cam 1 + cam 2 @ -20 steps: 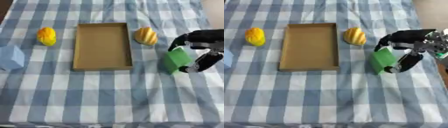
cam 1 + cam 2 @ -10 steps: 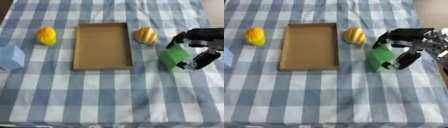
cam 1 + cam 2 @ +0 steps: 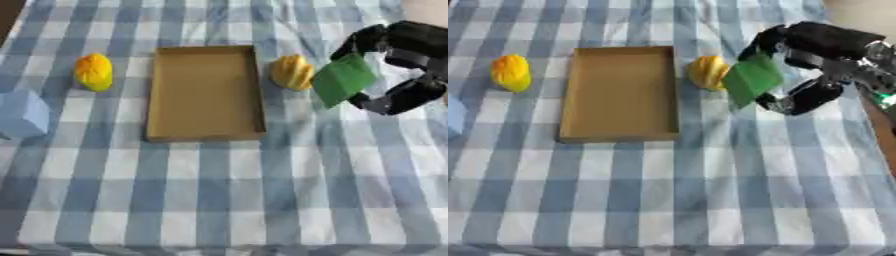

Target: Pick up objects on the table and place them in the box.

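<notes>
Block, green (image 3: pixel 343 79), sits clamped in the fingers of the right hand (image 3: pixel 402 65) at upper right of the frame, tilted and seemingly lifted off the worktop (image 3: pixel 262 200). The box (image 3: pixel 206 92) lies to its left, past the yellow fruit (image 3: pixel 291 72) just beside the block. No writing is readable.
</notes>
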Robot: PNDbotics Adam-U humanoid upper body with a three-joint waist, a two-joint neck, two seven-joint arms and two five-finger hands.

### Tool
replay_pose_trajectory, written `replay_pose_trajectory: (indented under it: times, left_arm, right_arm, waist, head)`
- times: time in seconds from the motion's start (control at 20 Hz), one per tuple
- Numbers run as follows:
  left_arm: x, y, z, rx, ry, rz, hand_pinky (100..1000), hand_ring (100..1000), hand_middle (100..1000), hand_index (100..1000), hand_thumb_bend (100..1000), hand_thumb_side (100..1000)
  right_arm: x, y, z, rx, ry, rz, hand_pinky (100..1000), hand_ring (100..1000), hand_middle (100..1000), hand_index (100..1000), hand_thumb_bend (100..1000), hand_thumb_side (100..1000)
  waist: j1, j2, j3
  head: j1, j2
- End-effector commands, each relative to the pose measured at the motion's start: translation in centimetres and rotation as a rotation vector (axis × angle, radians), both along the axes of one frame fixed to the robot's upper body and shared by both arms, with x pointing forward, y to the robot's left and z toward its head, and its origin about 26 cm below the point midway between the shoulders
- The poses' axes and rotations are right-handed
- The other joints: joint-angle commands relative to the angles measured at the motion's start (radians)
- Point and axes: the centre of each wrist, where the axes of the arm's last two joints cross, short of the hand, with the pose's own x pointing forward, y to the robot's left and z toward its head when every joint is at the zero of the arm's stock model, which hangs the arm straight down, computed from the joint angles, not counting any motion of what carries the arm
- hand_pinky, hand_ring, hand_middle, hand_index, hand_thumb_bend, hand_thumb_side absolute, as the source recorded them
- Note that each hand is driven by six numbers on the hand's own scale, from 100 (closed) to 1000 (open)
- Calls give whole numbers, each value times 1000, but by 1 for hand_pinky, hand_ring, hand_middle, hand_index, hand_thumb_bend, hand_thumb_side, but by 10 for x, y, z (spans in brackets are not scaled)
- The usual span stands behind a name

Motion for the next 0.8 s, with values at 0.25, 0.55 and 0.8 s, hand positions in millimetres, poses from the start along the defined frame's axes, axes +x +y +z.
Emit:
replay_pose_trajectory:
  times: [0.25, 0.55, 0.8]
  left_arm:
    - [-4, 1, 19, 32, -53, -4, 838, 880, 824, 920, 591, 890]
    - [-3, -7, 24, 41, -66, -36, 838, 880, 824, 920, 592, 888]
    - [-3, -10, 28, 39, -75, -45, 838, 880, 825, 919, 593, 887]
  right_arm:
    - [-10, 27, 60, 41, -123, 81, 766, 648, 453, 608, 100, 100]
    - [18, 65, 66, 17, -51, 146, 771, 663, 477, 638, 100, 118]
    - [39, 77, 57, -16, 12, 140, 783, 699, 531, 686, 100, 147]
  waist:
    - [-6, -32, 3]
    - [-14, -32, 18]
    - [-23, -29, 32]
  head:
    - [-14, 5]
    - [-34, -2]
    - [-43, -1]
